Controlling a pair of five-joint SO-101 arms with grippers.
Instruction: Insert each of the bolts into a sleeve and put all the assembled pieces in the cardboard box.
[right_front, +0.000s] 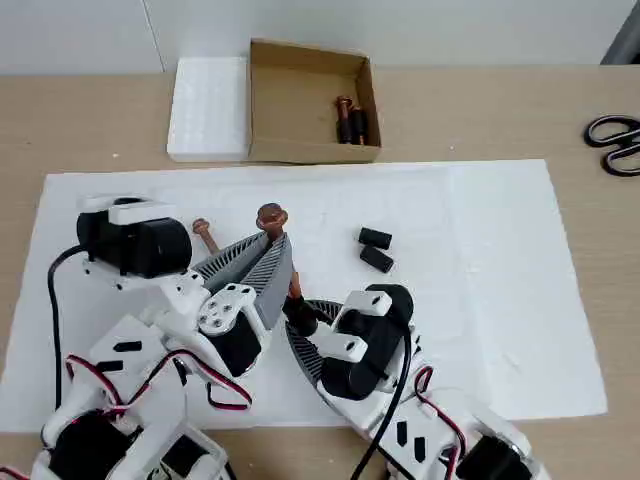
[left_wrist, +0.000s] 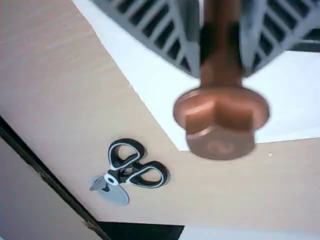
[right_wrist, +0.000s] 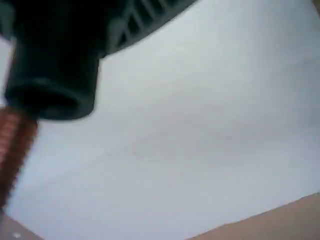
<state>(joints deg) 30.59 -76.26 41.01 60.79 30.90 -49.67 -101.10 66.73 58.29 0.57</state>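
Gripping a copper bolt (right_front: 271, 216) by its shank near the frame's centre, the left tool (right_front: 268, 243) is clamped on it, the head pointing toward the top edge. The bolt's threaded end is beside the mouth of a black sleeve (right_front: 299, 314), which is pinched in the right tool (right_front: 303, 322). A loose bolt (right_front: 203, 232) lies just to the left, and two loose sleeves (right_front: 375, 238) lie to the right. Two assembled pieces (right_front: 350, 120) sit in the cardboard box (right_front: 290, 100) at upper centre of the surface (right_front: 100, 110).

Two sleeves (right_front: 374, 238) lie on the sheet (right_front: 480, 280), right of the bolt (right_front: 271, 216); cardboard box (right_front: 300, 100) behind.
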